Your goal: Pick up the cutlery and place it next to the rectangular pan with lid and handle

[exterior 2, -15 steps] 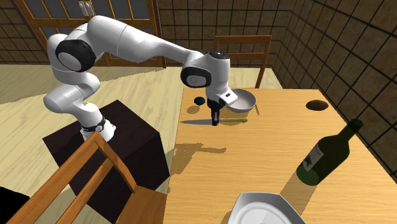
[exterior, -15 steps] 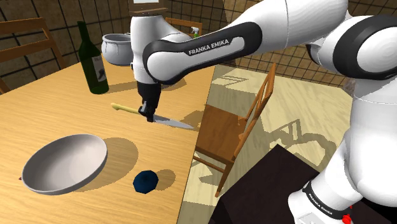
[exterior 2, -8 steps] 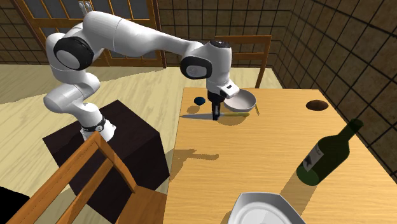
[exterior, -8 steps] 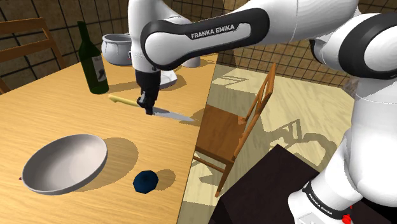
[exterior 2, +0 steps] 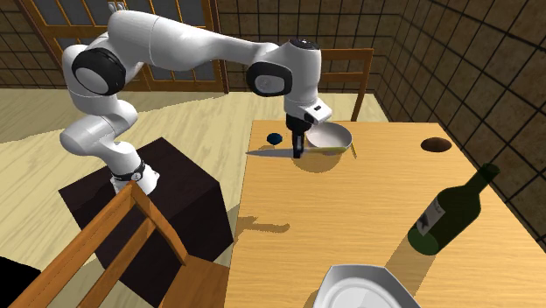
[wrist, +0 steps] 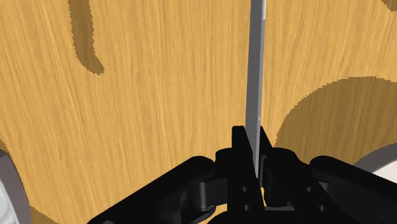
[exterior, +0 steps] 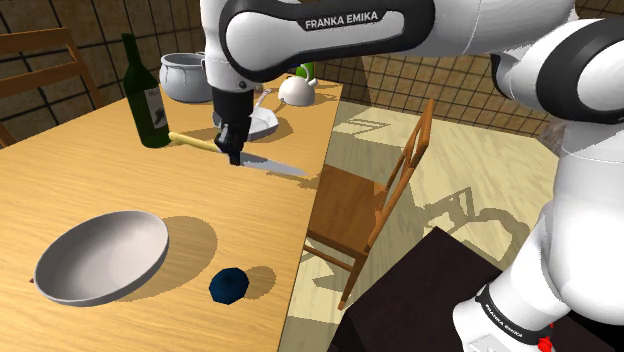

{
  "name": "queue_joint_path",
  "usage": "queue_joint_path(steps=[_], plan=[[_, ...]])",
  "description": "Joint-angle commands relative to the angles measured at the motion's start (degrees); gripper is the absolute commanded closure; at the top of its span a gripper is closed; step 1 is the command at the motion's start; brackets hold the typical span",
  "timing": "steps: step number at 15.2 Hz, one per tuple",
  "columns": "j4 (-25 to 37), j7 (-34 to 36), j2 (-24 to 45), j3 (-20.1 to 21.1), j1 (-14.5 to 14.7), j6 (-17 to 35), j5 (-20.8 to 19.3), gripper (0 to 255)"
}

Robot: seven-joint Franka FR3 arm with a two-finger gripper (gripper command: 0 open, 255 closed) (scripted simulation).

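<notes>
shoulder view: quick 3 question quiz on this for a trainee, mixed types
1. True or false: the knife lies loose on the table.
2. In the shoulder view, what stands closest to the knife's yellow handle? A) grey bowl B) dark green bottle C) dark blue object
3. Fill in: the black fingers are shut on the ___.
Key: 1 false; 2 B; 3 knife.
</notes>
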Motion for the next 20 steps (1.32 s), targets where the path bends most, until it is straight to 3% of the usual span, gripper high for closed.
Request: queue_joint_path(steps=[1,8,14,20], plan=[[2.39,-1.72,1.26,-0.55,-0.95,-1.13,-0.06,255],[15.07,-9.0,9.17,-2.82,-4.67,-5.81,-0.67,255],[33.23,-14.55,19.88,-4.51,-6.27,-13.09,-1.5,255],[25.91,-14.22,18.37,-4.41,-7.13,-7.36,-1.39,255]])
